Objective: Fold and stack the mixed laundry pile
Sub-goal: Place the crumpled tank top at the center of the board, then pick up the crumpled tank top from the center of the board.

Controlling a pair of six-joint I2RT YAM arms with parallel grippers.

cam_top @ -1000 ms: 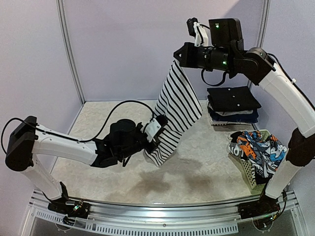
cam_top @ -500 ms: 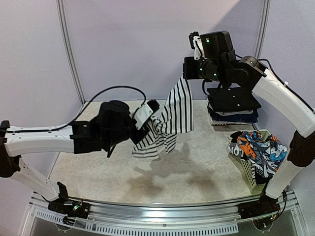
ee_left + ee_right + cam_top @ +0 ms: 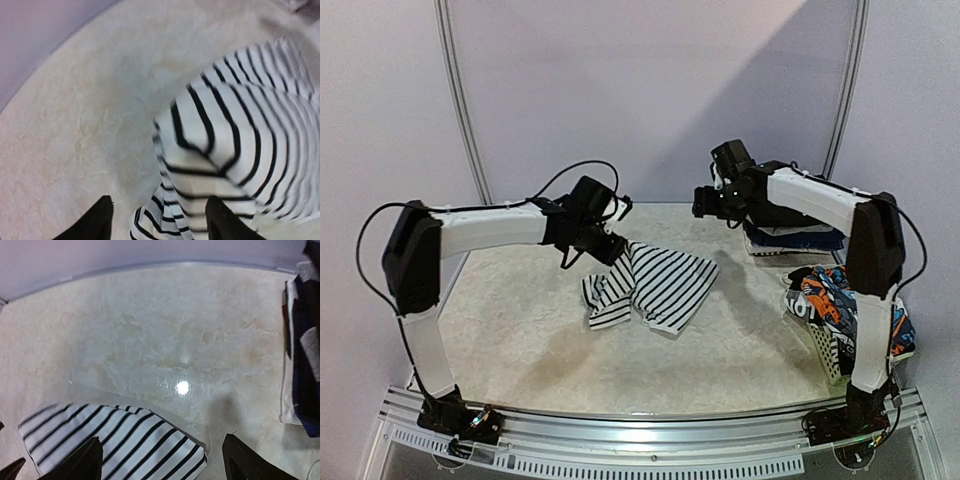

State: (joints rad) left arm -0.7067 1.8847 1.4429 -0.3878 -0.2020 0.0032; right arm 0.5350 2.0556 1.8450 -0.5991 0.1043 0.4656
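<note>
Closest to me on the right is the pale green basket (image 3: 832,352), sitting near the front edge of the tabletop (image 3: 520,340). The orange-blue print garment (image 3: 835,300) is stuffed in it and spills over the rim.

Further in, around the middle of the tabletop, the striped shirt (image 3: 655,285) lies in a rumpled heap, partly bunched on its left side and spread flatter to the right. From the left wrist view the folds (image 3: 225,145) hump up quite a bit.

The left tool (image 3: 610,240) hangs right over the shirt's far-left edge. Its fingers (image 3: 102,220) are spread apart with nothing pinched between them, just stripes showing underneath. Can't tell if the tips actually brush the cloth.

The right tool (image 3: 705,203) is further back and off to the right, clear of the shirt, also spread wide and gripping nothing. Its camera sees the shirt's corner (image 3: 125,440) below and bare tabletop beyond.

Just behind that arm, at the far right, is a folded stack (image 3: 795,240), with dark navy layers on something white (image 3: 287,405). The arm hides most of it. Past that is the plain lilac wall (image 3: 640,100).
</note>
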